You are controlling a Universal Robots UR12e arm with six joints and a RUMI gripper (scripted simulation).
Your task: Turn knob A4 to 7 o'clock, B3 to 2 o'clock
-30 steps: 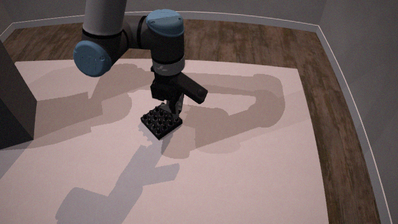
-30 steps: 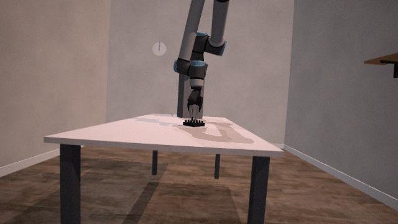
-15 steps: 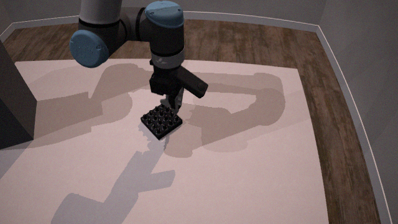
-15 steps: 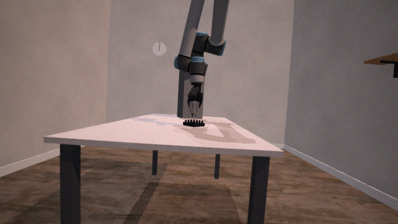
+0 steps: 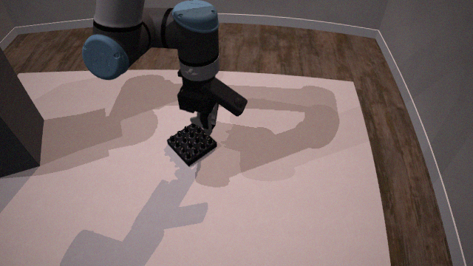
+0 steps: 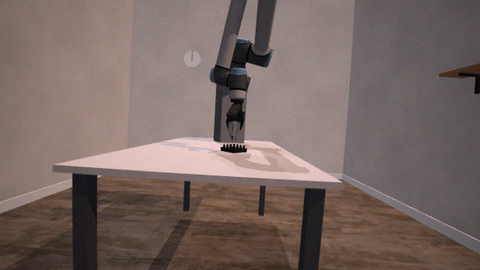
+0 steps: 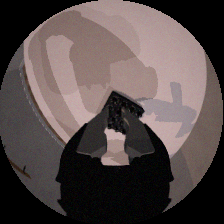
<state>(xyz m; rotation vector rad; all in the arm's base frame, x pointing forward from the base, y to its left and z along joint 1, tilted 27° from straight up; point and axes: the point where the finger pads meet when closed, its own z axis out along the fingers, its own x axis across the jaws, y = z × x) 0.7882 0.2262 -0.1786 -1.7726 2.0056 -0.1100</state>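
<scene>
The black knob box (image 5: 189, 161) (image 6: 234, 150) (image 7: 114, 95) lies flat on the white table, with rows of small black knobs standing up from its top. Seen from the top view, a corner points towards the viewer. The knob pointers and hour marks are too small and dark to read, and I cannot make out the socket. My gripper (image 5: 210, 129) (image 6: 233, 139) (image 7: 114, 107) points down a little above the knobs, by the box's back right edge in the top view. Its fingers stand narrowly apart with nothing between them. In the wrist view they hide part of the box.
The white table (image 5: 295, 222) (image 6: 150, 161) carries broad shadows of the arm. A tall dark grey block (image 5: 18, 122) (image 6: 221, 127) stands at the left of the top view and behind the arm in the exterior view. A brown shelf (image 6: 459, 72) is on the right wall.
</scene>
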